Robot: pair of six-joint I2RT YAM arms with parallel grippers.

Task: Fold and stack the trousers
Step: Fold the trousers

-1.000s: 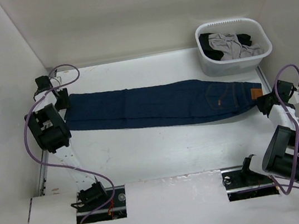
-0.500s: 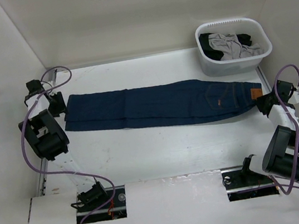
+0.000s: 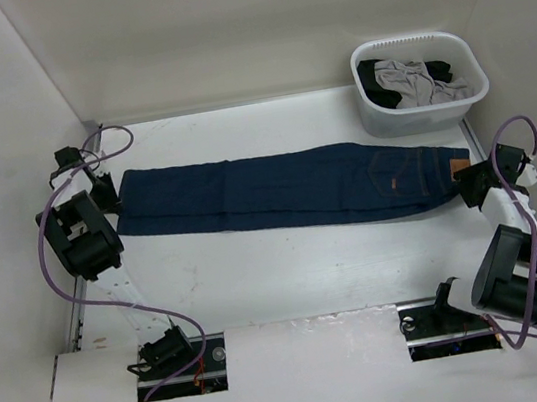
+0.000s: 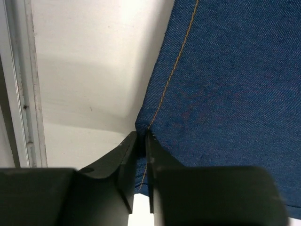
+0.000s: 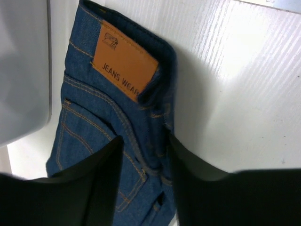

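Two pincers sit at opposite ends of the trousers [image 3: 287, 190]. The left pincer [image 4: 142, 141] is clenched on the hem end. In its wrist view we see the two dark fingers [image 4: 126, 155] pressed almost together, with the corner of the denim pinched in the narrow slit between them. An orange seam line [image 4: 175, 70] runs up the cloth from that pinch. The right pincer [image 5: 144, 140] is released. Its fingers [image 5: 106, 174] stand spread, one on each side of the waistband, and the folded denim edge runs down into the gap between them. We cannot tell whether either finger touches the cloth. Just beyond the fingertips lies the tan leather patch [image 5: 124, 66], flat on the waistband and printed with lettering.

From above, we see the trousers lying flat on the white tabletop [image 3: 289, 269], the legs together in one long dark blue strip. The strip runs across the far half from the left pincer to the right one, hems on the left and waist on the right. A metal rail [image 4: 23, 94] edges the tabletop just left of the hem. A white plastic basket [image 3: 408, 121] stands in the far right corner, just beside the waist end, holding grey and black clothes [image 3: 412, 78].
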